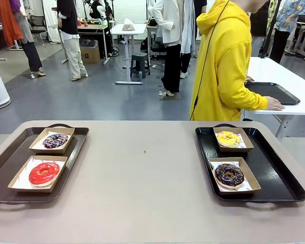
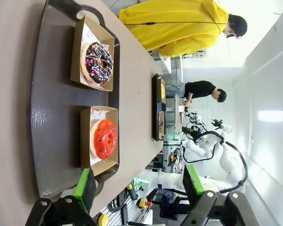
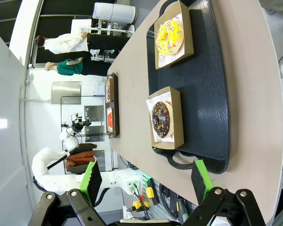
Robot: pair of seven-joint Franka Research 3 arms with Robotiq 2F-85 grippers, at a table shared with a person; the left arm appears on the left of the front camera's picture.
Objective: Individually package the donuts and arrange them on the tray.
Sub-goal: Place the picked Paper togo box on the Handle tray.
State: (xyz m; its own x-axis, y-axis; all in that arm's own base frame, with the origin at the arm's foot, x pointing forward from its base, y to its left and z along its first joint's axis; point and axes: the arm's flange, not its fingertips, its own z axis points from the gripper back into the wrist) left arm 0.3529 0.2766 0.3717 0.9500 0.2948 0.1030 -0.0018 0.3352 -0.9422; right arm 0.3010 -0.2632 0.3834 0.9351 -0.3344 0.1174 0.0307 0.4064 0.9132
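Both grippers, left (image 2: 137, 188) and right (image 3: 146, 181), are held apart and empty. 4 boxed donuts (image 1: 44, 173) sit on 2 dark trays (image 1: 282, 175), left and right; glaze could be crushed if gripped directly.

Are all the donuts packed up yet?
Pretty much! The red donut and sprinkled donut each sit in a box on the left tray; the yellow donut and chocolate donut sit boxed on the right tray. Both grippers hang open, holding nothing. Nothing looks left.
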